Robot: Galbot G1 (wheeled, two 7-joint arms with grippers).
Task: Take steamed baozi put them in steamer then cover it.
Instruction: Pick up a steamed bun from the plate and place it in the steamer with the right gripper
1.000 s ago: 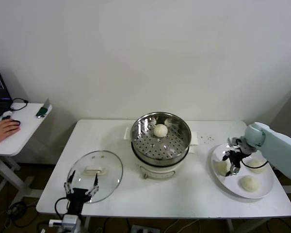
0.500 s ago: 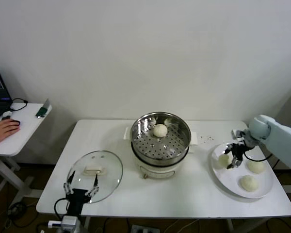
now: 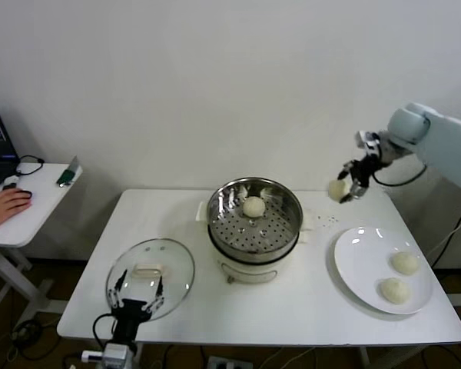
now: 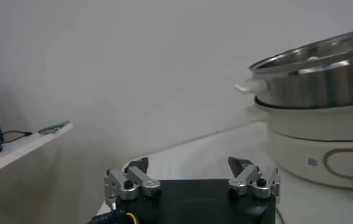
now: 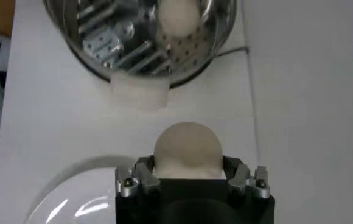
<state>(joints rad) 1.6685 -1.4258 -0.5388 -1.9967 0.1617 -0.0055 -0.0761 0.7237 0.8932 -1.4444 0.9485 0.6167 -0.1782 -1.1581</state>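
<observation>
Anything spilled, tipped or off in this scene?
Nothing stands out. The steamer sits upright with one bun inside, the glass lid lies flat beside it, two buns rest on the plate, and the right gripper holds a baozi in the air.

Lower half of the held baozi (image 5: 187, 150) — behind the right gripper (image 5: 188, 178) body.

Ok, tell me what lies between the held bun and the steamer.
Only bare white tabletop and the steamer's white side handle, seen in the right wrist view; the right gripper holds the bun short of the steamer.
</observation>
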